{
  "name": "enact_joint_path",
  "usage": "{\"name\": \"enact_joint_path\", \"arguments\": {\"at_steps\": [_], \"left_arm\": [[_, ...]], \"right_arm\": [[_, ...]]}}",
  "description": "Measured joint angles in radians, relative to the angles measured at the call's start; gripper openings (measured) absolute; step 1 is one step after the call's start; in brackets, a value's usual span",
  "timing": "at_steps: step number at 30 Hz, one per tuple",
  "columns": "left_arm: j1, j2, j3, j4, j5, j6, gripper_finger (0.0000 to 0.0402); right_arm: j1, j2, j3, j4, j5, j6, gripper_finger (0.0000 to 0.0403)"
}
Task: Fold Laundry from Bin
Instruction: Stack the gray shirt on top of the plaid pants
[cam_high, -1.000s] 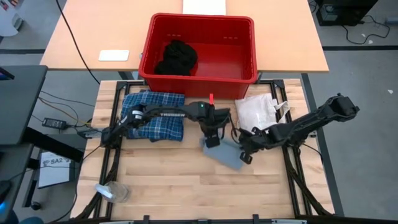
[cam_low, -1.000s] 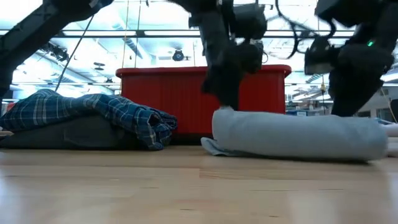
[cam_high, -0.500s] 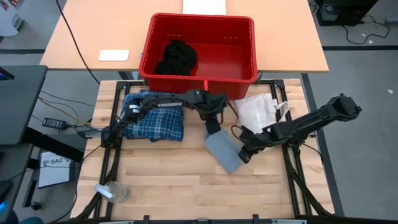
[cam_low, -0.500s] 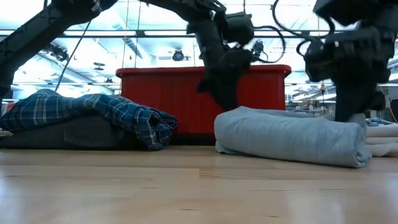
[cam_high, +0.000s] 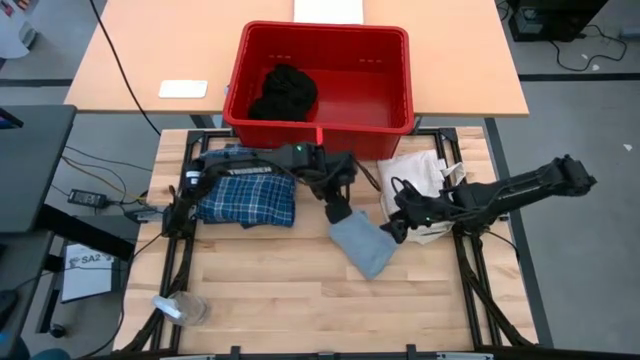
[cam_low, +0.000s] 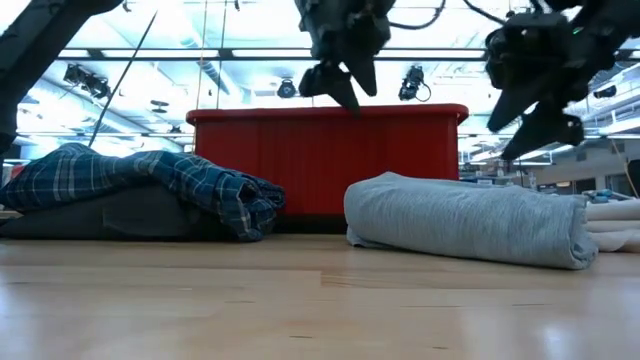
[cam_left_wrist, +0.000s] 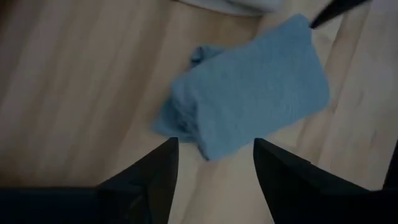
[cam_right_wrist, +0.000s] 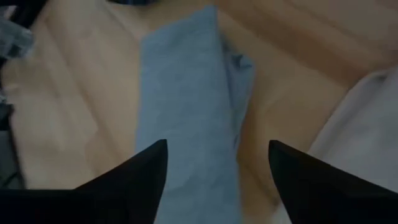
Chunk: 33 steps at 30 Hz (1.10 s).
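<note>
The folded light grey piece (cam_high: 362, 246) lies flat on the table's middle, held by no gripper, and shows as a thick roll in the low view (cam_low: 470, 220). My left gripper (cam_high: 338, 207) hangs open above its far left end (cam_left_wrist: 214, 168). My right gripper (cam_high: 397, 226) hangs open above its right side (cam_right_wrist: 217, 168). In the low view both grippers (cam_low: 335, 80) (cam_low: 535, 115) are clear of the cloth. The plaid shirt (cam_high: 245, 192) rests on a dark grey piece (cam_low: 110, 215) at the table's left. A black piece (cam_high: 283, 92) lies inside the red bin (cam_high: 395, 80).
A white fabric bag (cam_high: 415, 180) with cords lies at the table's right, beside the grey piece. A clear crumpled object (cam_high: 180, 308) sits near the front left corner. The bin stands at the far edge. Bare wood (cam_high: 300, 290) stretches along the near side.
Both grippers have opened, let go of the grey piece's ends and risen clear of it. The grey piece has settled flat on the table as a folded roll.
</note>
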<state>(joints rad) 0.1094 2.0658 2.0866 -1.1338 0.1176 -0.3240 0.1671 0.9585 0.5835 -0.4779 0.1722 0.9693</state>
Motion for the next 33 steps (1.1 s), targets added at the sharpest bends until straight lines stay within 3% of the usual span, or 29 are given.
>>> {"name": "enact_joint_path", "arguments": {"at_steps": [6,14,22,27,33], "left_arm": [[-0.067,0.041,0.001,0.021,0.000,-0.119,0.0212],[-0.139,0.046,-0.001,-0.024,-0.014,-0.235,0.0208],[-0.193,0.184,-0.002,0.101,0.047,-0.318,0.0150],[-0.193,0.235,0.000,0.079,0.041,-0.335,0.0143],[-0.192,0.250,-0.001,0.035,0.038,-0.321,0.0143]], "right_arm": [[-0.123,0.142,0.000,0.135,-0.147,-0.170,0.0315],[-0.189,0.357,0.000,0.262,-0.283,-0.263,0.0332],[-0.190,0.521,0.000,0.451,-0.398,-0.241,0.0331],[-0.187,0.655,0.003,0.590,-0.446,-0.176,0.0288],[-0.185,0.732,0.008,0.650,-0.483,-0.136,0.0148]]}}
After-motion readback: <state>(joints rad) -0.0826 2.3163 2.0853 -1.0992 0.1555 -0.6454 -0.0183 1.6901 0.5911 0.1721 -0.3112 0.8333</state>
